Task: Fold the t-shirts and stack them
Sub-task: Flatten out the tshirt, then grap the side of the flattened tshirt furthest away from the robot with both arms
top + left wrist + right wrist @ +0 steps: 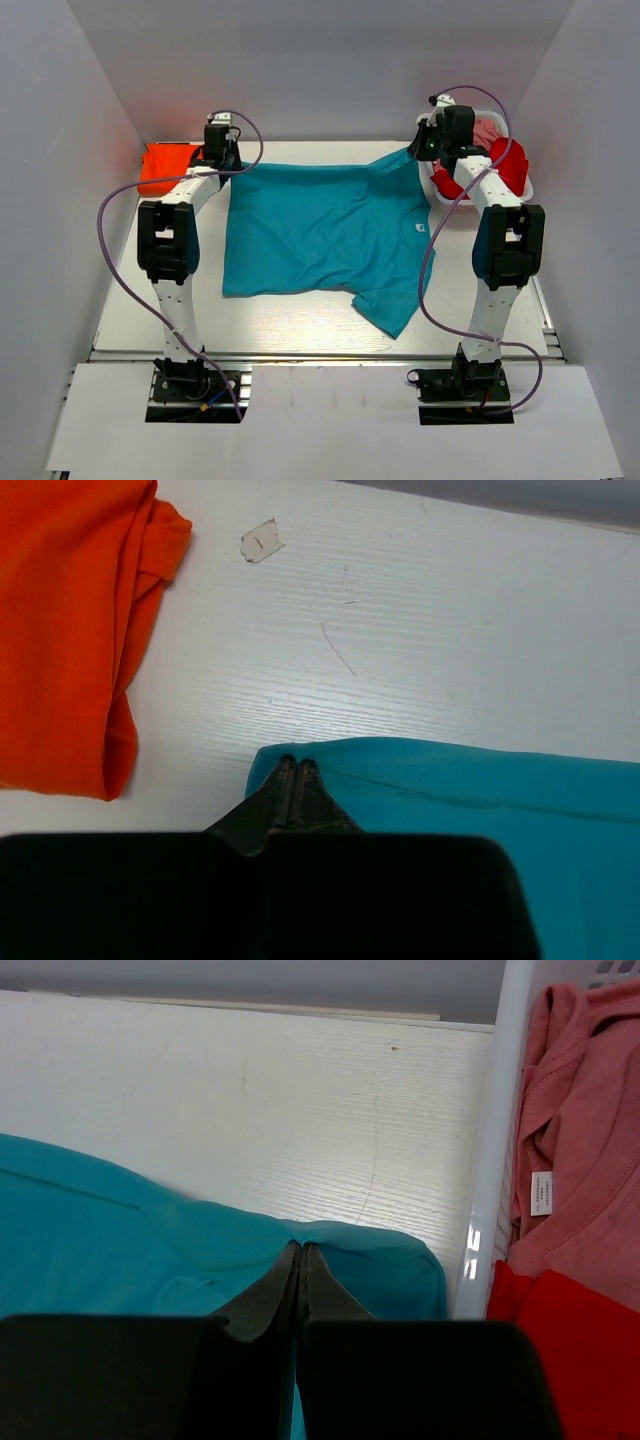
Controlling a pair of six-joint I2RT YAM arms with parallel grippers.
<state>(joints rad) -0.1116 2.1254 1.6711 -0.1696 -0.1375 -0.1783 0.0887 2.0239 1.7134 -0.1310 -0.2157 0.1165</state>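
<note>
A teal t-shirt (320,230) lies spread across the middle of the table. My left gripper (294,764) is shut on its far left corner (450,780). My right gripper (301,1250) is shut on its far right sleeve edge (120,1220). A folded orange t-shirt (168,167) lies at the far left of the table, left of my left gripper; in the left wrist view (70,630) it fills the left side. A red t-shirt (508,165) and a pink t-shirt (585,1130) lie in a white basket (495,1140) at the far right.
White walls close in the table on the left, back and right. The basket (524,190) stands right beside my right gripper. A small paper scrap (260,542) lies on the table beyond my left gripper.
</note>
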